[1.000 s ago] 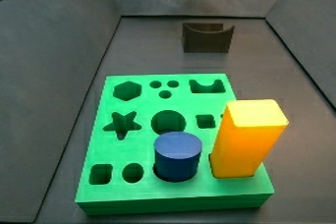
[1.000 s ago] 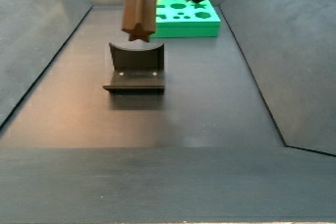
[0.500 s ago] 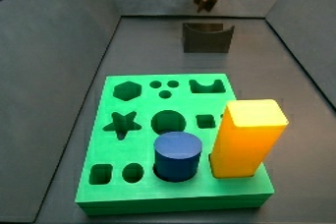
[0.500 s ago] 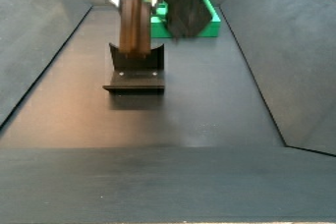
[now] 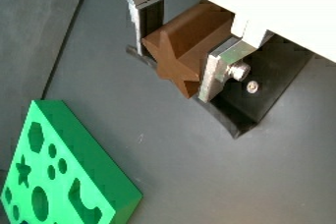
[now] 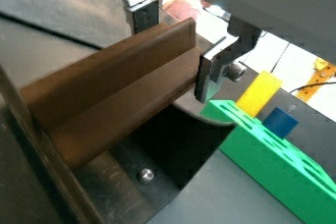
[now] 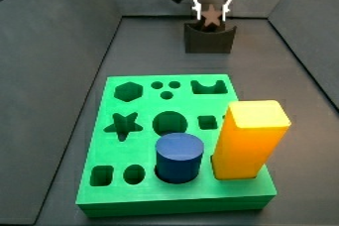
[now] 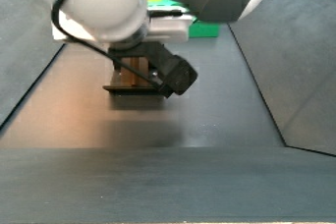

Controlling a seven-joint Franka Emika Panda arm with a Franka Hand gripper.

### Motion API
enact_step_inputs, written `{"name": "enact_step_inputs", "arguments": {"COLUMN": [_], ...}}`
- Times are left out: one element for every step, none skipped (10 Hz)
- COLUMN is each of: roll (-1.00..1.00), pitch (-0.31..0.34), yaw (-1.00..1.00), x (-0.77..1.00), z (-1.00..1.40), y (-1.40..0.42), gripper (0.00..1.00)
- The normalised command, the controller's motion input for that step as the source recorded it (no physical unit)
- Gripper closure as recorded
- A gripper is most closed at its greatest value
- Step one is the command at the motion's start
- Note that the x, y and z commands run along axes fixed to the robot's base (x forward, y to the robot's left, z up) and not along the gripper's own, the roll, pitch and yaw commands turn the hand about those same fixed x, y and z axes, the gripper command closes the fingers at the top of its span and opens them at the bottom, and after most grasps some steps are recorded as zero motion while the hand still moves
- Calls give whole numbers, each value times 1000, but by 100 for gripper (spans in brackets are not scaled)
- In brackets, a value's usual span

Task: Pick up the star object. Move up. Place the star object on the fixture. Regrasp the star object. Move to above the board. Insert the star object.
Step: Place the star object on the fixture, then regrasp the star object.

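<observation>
The star object (image 5: 182, 49), a long brown prism (image 6: 105, 100), slants down between the fingers of my gripper (image 5: 178, 63), which is shut on it near one end. It sits right at the U-shaped notch of the dark fixture (image 5: 250, 105) (image 6: 171, 161); I cannot tell whether it rests on it. In a side view the gripper (image 7: 209, 16) hangs just above the fixture (image 7: 209, 40) at the far end. The arm hides most of the star object and fixture (image 8: 132, 87) in a side view. The green board (image 7: 133, 175) lies apart, its star hole (image 7: 123, 125) open.
A yellow block (image 7: 252, 139) and a blue cylinder (image 7: 179, 159) stand in the board's near right part. Dark sloping walls (image 7: 79, 81) close in the floor on both sides. The board (image 5: 66, 179) shows beside the fixture in a wrist view.
The gripper has come down with the star object from high above the fixture to the notch. The arm now fills much of a side view.
</observation>
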Motion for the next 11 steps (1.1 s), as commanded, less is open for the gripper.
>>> {"name": "enact_step_inputs", "arguments": {"roll": [-129, -129, -114, -115, -115, -116, 0, 0, -4, 2, 16], "pitch": [-9, -9, -21, -26, -24, -18, 0, 0, 11, 12, 25], "yaw": [-136, -136, -127, -129, -126, -111, 0, 0, 27, 32, 32], "x": [108, 108, 91, 97, 95, 88, 0, 0, 0, -2, -21], "z": [-616, -616, -610, -603, -603, -610, -167, 0, 1000, 1000, 1000], "y": [147, 147, 165, 168, 165, 150, -500, 0, 0, 0, 1], "gripper": [100, 100, 100, 100, 100, 100, 100, 0, 0, 0, 0]}}
